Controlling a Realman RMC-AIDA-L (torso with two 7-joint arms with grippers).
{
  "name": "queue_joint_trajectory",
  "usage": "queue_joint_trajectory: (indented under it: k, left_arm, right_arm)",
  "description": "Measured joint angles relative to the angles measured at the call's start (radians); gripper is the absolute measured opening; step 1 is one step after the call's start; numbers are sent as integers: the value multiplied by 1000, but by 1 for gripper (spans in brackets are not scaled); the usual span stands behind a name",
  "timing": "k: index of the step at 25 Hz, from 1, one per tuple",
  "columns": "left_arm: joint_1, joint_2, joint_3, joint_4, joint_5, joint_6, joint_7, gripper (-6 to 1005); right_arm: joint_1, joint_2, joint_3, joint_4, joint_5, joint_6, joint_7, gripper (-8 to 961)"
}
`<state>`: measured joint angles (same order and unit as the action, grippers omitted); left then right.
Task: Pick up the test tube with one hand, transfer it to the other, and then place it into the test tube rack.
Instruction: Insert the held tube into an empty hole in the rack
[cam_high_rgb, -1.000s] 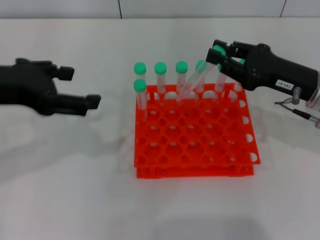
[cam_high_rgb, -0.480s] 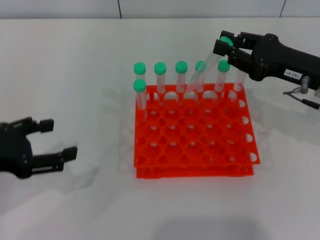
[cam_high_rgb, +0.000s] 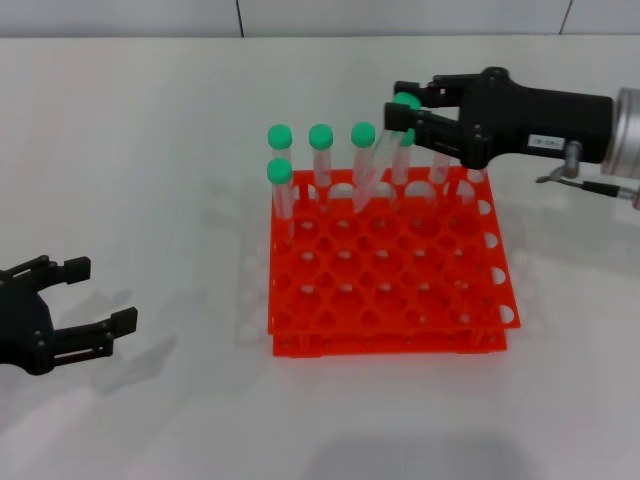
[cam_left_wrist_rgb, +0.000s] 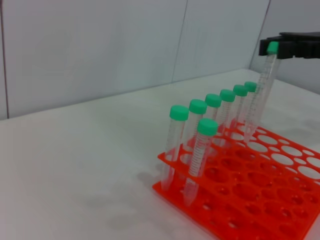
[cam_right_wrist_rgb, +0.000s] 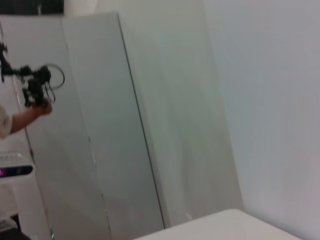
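My right gripper (cam_high_rgb: 397, 103), black with a white label, is shut on the green cap of the test tube (cam_high_rgb: 378, 160). The tube hangs tilted, with its lower end at the back rows of the orange-red test tube rack (cam_high_rgb: 390, 345). In the left wrist view the held tube (cam_left_wrist_rgb: 260, 95) slants down from the right gripper (cam_left_wrist_rgb: 280, 46) to the rack (cam_left_wrist_rgb: 250, 210). Whether its tip is inside a hole is unclear. My left gripper (cam_high_rgb: 104, 293) is open and empty, low at the near left of the table and far from the rack.
Several other green-capped tubes (cam_high_rgb: 320, 150) stand upright in the rack's back rows, one (cam_high_rgb: 280, 190) in the second row at the left; they also show in the left wrist view (cam_left_wrist_rgb: 200, 145). The right wrist view shows mostly walls.
The left gripper has drawn back, empty, to the near left of the table. The right gripper has moved slightly left over the rack's back edge with the tube.
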<state>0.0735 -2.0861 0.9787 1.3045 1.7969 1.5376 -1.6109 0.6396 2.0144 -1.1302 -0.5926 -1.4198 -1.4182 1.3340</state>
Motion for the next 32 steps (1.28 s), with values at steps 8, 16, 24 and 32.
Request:
queue_joint_trajectory:
  k: [8, 16, 24, 32]
  left_arm:
    - [-29, 2, -24, -62, -12, -1, 40, 893]
    - [-48, 0, -29, -103, -29, 1, 86, 893]
    - [-64, 1, -26, -127, -35, -1, 102, 893]
    - [-71, 1, -24, -129, -34, 0, 103, 893]
  right_arm:
    - [-5, 4, -176, -158, 3, 128, 117, 334]
    - [-6, 7, -276, -222, 6, 218, 159, 344]
    - [-1, 7, -283, -231, 3, 265, 160, 354]
    - [3, 7, -310, -232, 1, 298, 160, 363]
